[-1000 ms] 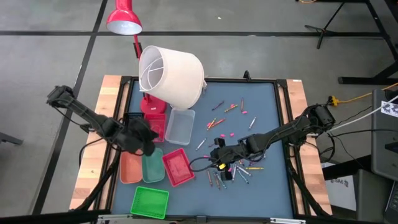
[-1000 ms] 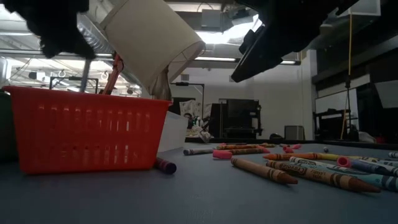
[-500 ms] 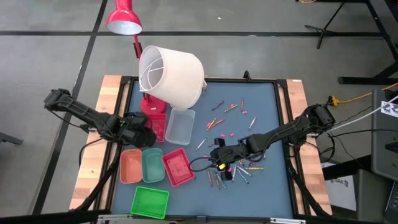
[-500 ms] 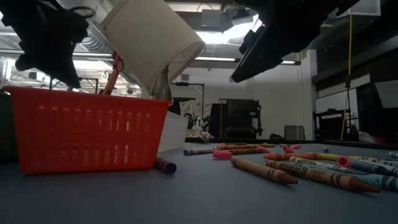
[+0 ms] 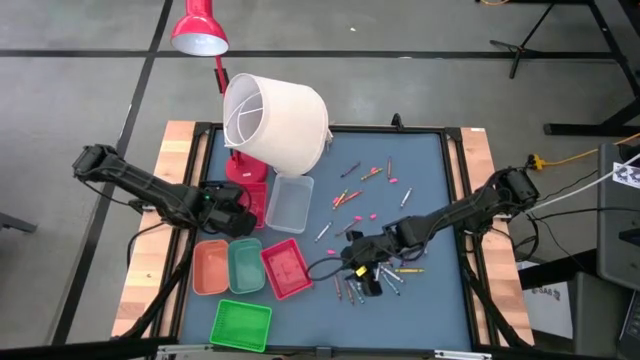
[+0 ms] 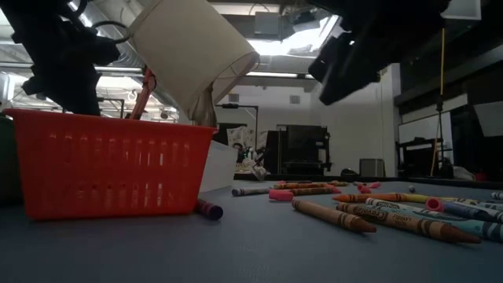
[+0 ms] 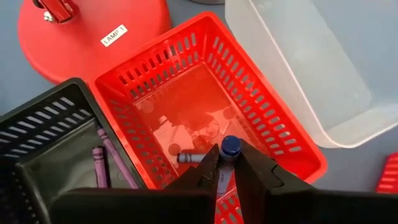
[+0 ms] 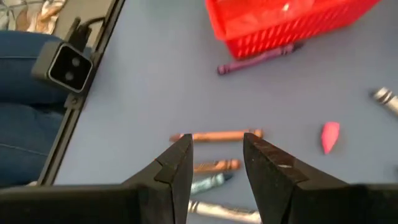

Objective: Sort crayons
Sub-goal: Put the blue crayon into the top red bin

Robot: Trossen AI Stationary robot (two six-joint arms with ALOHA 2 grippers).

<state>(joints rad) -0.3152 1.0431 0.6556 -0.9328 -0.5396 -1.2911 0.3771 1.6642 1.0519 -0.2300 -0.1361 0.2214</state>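
We see the left gripper (image 7: pixel 225 176) pinching a blue crayon (image 7: pixel 229 149) above the red basket (image 7: pixel 261 112) | right gripper (image 8: pixel 216 163), jaws spread, hovers over scattered crayons (image 5: pixel 385 275) on the table (image 5: pixel 430 180).

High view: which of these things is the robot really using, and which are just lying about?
In the job: loose crayons; blue crayon between the left fingers; red basket below it; sorting trays.
Lying about: white lampshade; red lamp base; pink stub.
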